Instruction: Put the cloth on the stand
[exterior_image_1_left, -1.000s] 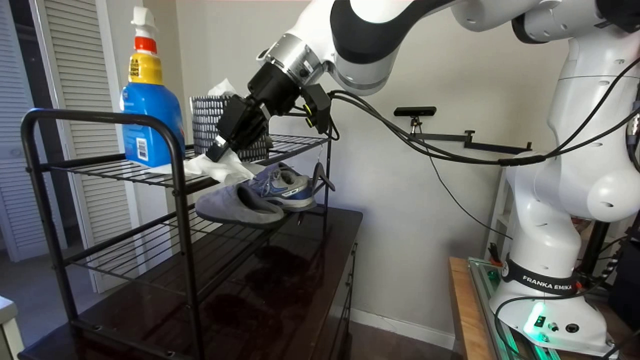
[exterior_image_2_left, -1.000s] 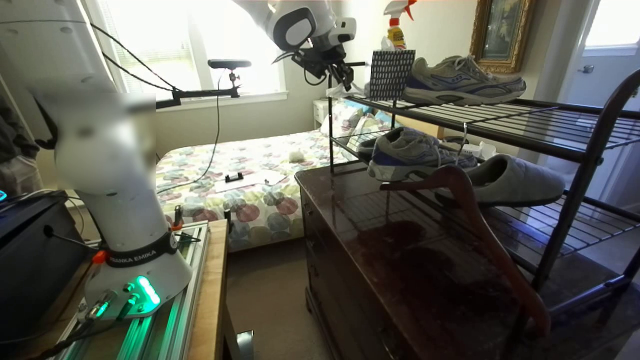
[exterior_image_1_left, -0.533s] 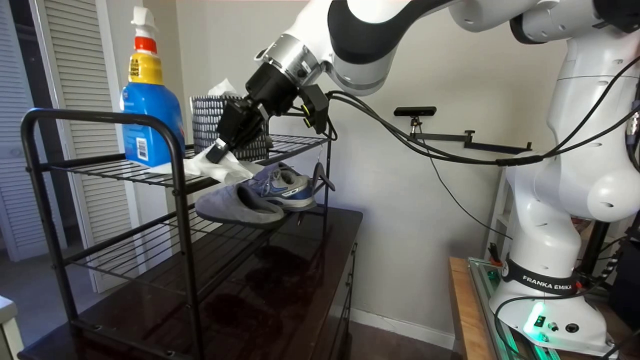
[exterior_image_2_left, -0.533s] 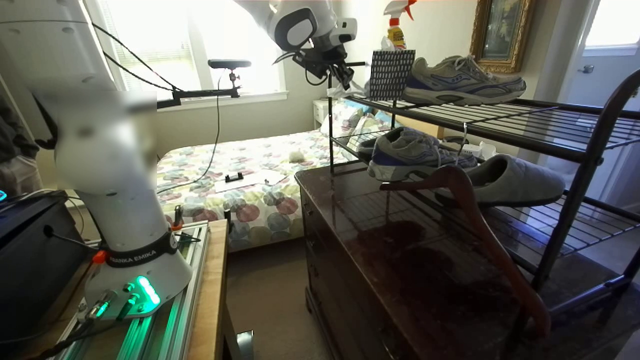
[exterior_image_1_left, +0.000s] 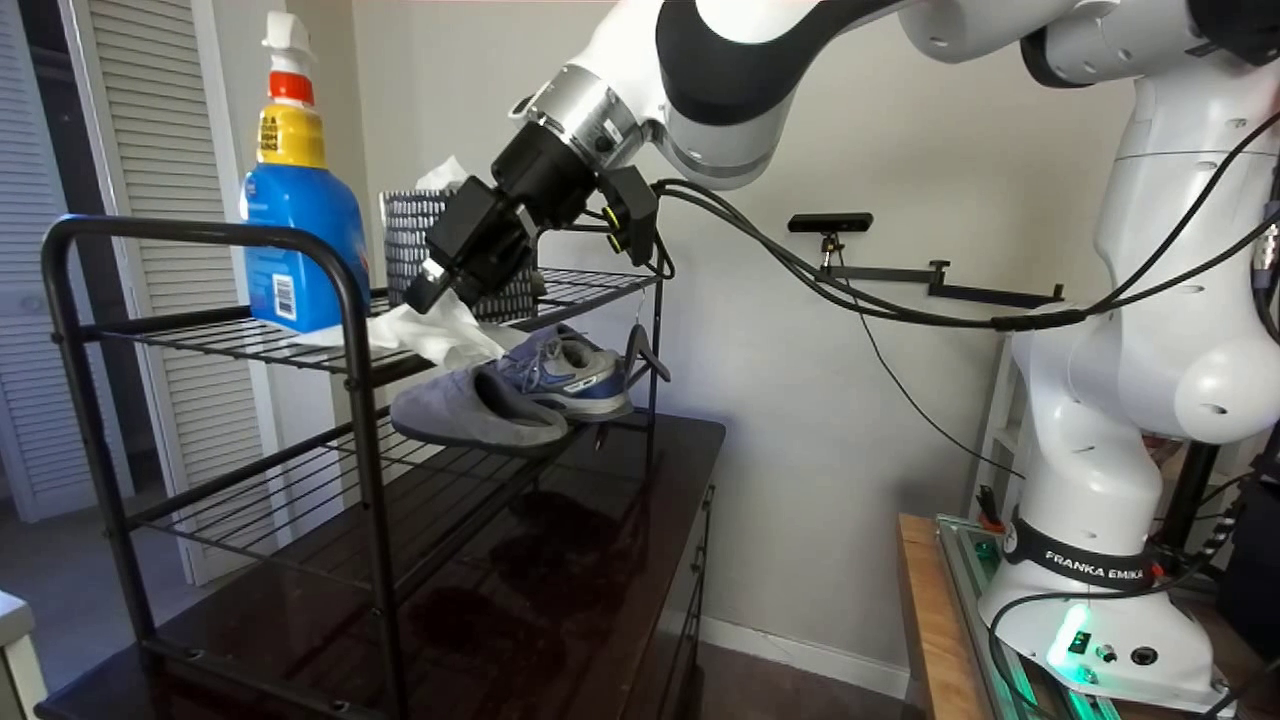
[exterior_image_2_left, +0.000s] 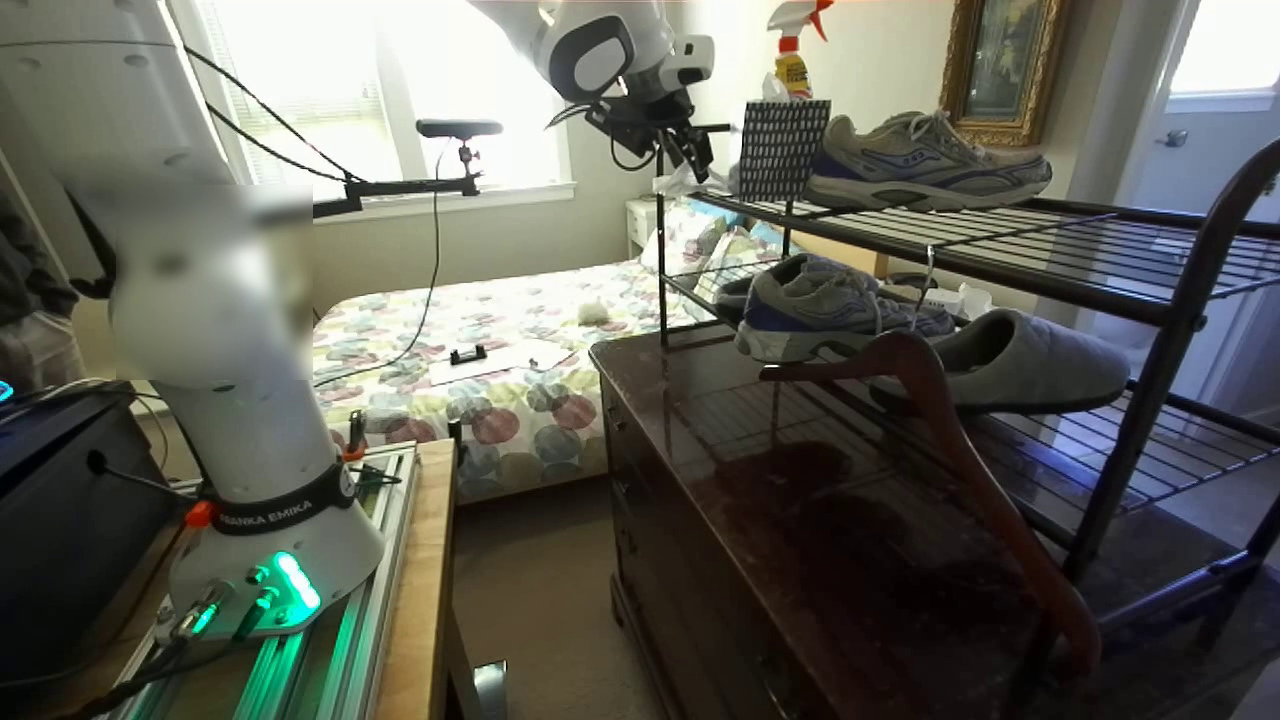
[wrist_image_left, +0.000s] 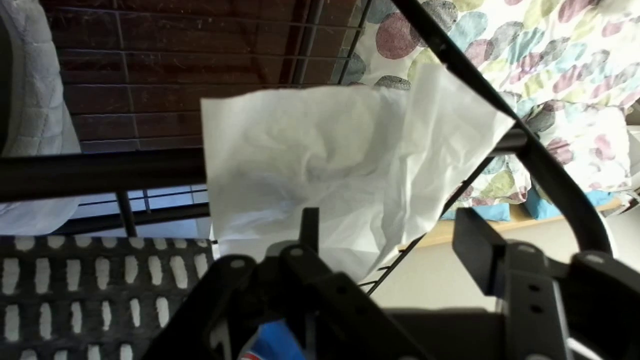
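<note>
The white cloth (exterior_image_1_left: 445, 332) lies crumpled on the top shelf of the black wire stand (exterior_image_1_left: 368, 470), its front part hanging over the shelf's edge. It also shows in an exterior view (exterior_image_2_left: 678, 182) and spread wide in the wrist view (wrist_image_left: 310, 150). The stand shows in an exterior view (exterior_image_2_left: 1143, 400) and as black bars in the wrist view (wrist_image_left: 100, 172). My gripper (exterior_image_1_left: 425, 292) is just above the cloth, also in an exterior view (exterior_image_2_left: 697, 170). In the wrist view the gripper (wrist_image_left: 387, 232) is open, fingers wide apart, with nothing held between them.
A patterned tissue box (exterior_image_2_left: 783, 150) stands close beside the gripper on the top shelf. A blue spray bottle (exterior_image_1_left: 305, 240) and a sneaker (exterior_image_2_left: 925, 165) are also there. A slipper (exterior_image_1_left: 470, 410), another sneaker (exterior_image_1_left: 575, 375) and a hanger (exterior_image_2_left: 940, 430) are lower. The stand is on a dark dresser (exterior_image_2_left: 720, 450).
The gripper first dipped slightly with its fingers at the cloth. Now its fingers are spread, it sits at about the same height and the cloth is let go, lying on the shelf.
</note>
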